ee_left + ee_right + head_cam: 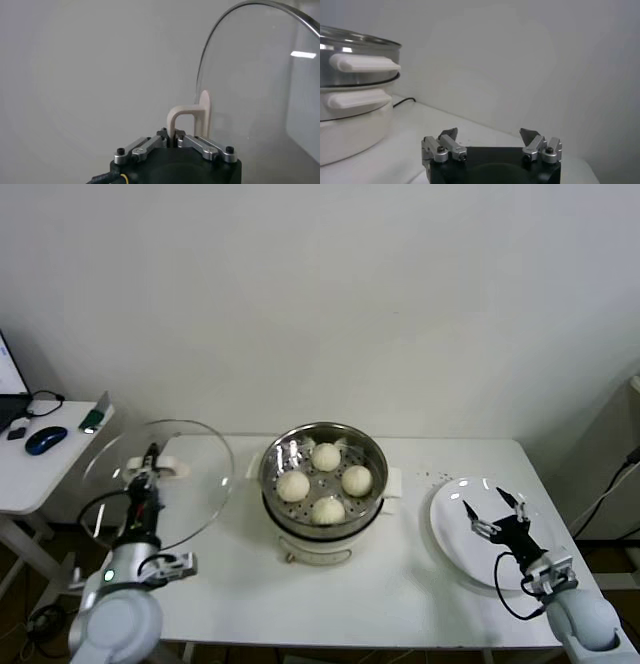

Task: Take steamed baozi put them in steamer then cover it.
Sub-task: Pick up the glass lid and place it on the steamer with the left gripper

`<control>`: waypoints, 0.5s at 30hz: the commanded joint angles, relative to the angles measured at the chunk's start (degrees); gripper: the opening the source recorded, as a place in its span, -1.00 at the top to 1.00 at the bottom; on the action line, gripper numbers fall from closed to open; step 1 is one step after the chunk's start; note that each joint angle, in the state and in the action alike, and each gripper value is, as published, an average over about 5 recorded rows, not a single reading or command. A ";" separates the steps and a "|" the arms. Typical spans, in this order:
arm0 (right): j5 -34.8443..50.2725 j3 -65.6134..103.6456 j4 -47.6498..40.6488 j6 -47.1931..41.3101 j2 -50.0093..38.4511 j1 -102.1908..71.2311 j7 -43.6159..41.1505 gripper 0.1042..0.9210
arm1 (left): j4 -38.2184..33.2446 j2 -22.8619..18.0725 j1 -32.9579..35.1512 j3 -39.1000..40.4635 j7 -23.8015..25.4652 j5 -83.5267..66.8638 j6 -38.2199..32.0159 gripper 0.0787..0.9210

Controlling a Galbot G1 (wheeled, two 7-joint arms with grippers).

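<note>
Several cream-white baozi (pixel 325 456) lie on the perforated tray inside the steel steamer (pixel 272 472) at the table's middle. My left gripper (pixel 150 459) is shut on the cream-white bar handle (pixel 190 117) of the clear glass cover (pixel 195 484). It holds the cover tilted on edge above the table's left end, apart from the steamer. The cover's metal rim (pixel 220 27) shows in the left wrist view. My right gripper (pixel 493 509) is open and empty over the white plate (pixel 450 539). The steamer's side and handles (pixel 362 62) show in the right wrist view.
The white plate lies at the table's right end with nothing on it. A side desk (pixel 30 474) with a blue mouse (pixel 46 440) stands to the left of the table. A wall rises behind the table.
</note>
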 commanded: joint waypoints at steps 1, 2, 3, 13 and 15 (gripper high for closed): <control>-1.74 -3.11 -2.22 0.08 0.76 2.79 0.42 -0.76 | -1.66 -2.48 -20.88 24.33 16.79 7.89 10.48 0.83; -1.89 -3.07 -2.41 0.13 0.92 2.88 0.41 -0.76 | -0.72 -3.72 -22.28 26.01 18.13 8.95 10.84 0.83; -1.97 -2.96 -2.58 0.17 1.05 2.90 0.40 -0.76 | 0.08 -4.93 -23.44 27.26 19.38 10.09 11.10 0.83; -2.45 -0.14 -3.01 0.68 1.64 1.48 0.29 -0.76 | 9.13 -17.26 -29.49 35.08 23.67 18.26 12.83 0.83; -2.51 0.51 -3.09 0.88 1.75 1.11 0.24 -0.76 | 10.72 -18.91 -29.68 35.92 23.86 19.45 13.31 0.83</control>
